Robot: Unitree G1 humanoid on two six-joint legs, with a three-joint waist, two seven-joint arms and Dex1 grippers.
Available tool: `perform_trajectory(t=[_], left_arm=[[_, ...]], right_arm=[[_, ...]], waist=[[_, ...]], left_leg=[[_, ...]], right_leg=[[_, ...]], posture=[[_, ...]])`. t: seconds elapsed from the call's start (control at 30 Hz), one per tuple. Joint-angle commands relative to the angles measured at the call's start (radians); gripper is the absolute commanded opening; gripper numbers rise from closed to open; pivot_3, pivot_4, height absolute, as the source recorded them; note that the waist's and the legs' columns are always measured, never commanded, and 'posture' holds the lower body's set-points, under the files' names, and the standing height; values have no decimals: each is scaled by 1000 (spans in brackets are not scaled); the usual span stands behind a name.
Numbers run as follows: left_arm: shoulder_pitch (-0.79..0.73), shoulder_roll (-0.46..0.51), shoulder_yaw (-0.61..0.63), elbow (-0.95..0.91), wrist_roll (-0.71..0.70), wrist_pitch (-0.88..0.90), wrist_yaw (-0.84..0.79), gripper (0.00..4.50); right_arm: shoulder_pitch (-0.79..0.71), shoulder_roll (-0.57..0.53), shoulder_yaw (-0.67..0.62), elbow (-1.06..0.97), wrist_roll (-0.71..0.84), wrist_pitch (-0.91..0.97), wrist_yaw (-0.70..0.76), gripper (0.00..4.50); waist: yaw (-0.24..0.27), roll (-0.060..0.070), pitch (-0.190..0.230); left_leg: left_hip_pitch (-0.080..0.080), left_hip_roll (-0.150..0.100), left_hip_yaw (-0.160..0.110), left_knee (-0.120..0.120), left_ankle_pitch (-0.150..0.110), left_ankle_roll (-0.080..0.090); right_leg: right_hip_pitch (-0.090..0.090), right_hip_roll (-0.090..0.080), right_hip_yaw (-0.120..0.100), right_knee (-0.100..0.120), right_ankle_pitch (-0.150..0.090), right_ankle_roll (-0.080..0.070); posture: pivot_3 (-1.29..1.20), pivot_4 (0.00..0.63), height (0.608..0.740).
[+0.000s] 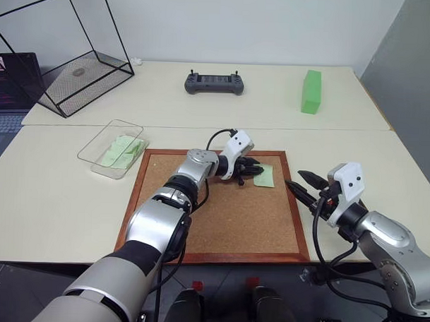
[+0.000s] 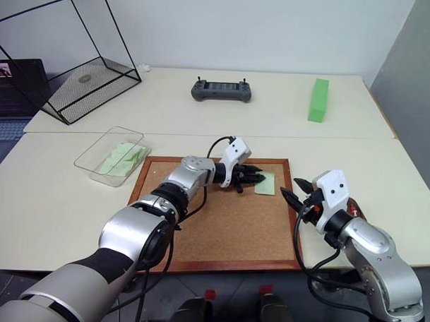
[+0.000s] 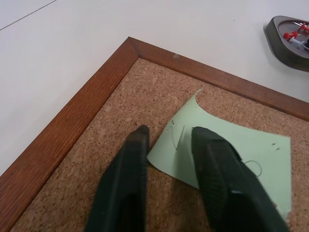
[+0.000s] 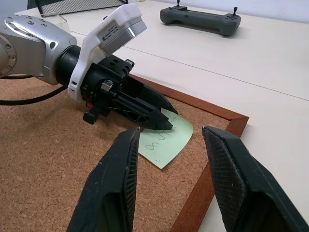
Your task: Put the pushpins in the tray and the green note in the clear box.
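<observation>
Left pincer (image 3: 166, 140) straddling green note (image 3: 241, 154) edge

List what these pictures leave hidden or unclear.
- Grip: the left tool sits at the note; in the left wrist view one finger covers the paper, so a pinch can't be confirmed.
- Writing on the note: too small to read.
- Tray: cut off by the left wrist view's edge; red pushpins show, a dark one can't be told.
- Clear box: how many green slips lie inside is unclear.

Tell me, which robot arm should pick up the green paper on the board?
The left. Its gripper is already at the green note, jaws around its edge. The right gripper hangs off to the side.
</observation>
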Motion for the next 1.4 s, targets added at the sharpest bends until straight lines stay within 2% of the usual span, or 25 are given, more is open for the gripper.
perform_trajectory(t=[0.03,0.13,0.4,0.7,0.8,0.9,1.03,1.13,1.23,1.4], left_arm=[[-15,3,13,-3,8,-2,-3,510],[-16,4,16,-3,11,-2,-5,27],[-16,10,36,-9,-5,10,-19,27],[-40,97,144,-115,-129,172,-187,27],[-24,163,194,-263,-224,381,-259,27],[76,232,192,-553,-289,570,-279,27],[224,305,204,-900,-375,776,-222,27],[329,365,268,-1138,-452,928,-138,27],[389,397,327,-1277,-506,1015,-50,27],[448,422,425,-1400,-553,1076,103,27]], right_arm=[[-1,1,-8,-41,6,-11,-3,2174],[-5,0,-11,-36,6,-13,0,2174],[-17,5,-3,-33,13,-12,8,2174],[-48,6,-7,-20,26,-21,33,2174],[-60,19,-11,-13,47,-28,45,2174],[-70,43,-37,-18,101,-23,52,2174],[-83,48,-42,-25,135,-25,68,2174],[-121,61,-26,-38,173,-15,70,2174],[-162,77,5,-45,195,-2,68,2174],[-216,100,67,-22,203,-1,74,2174]], waist=[[0,0,0],[0,0,0],[0,0,0],[-4,0,0],[-2,0,0],[-9,0,0],[-18,1,-1],[-18,1,0],[-21,1,0],[-16,1,0]], left_leg=[[0,0,0,0,0,0],[0,0,0,0,0,0],[0,0,0,0,0,0],[0,0,0,0,0,0],[0,0,-1,0,0,0],[0,1,-1,0,0,0],[1,9,-4,0,0,0],[1,10,-4,0,0,0],[1,12,-4,1,0,0],[3,12,-3,1,0,-1]], right_leg=[[0,0,0,0,0,0],[0,0,0,0,0,0],[0,0,0,0,0,0],[0,0,0,1,0,0],[0,0,-1,1,0,0],[0,0,-1,1,0,0],[0,0,1,1,0,0],[0,0,2,2,0,0],[-1,1,2,2,0,0],[1,1,1,2,0,0]], posture=[[0,150,740],[0,150,740],[0,150,740],[0,150,740],[0,150,740],[0,150,740],[0,150,740],[0,150,740],[0,150,740],[0,150,740]])
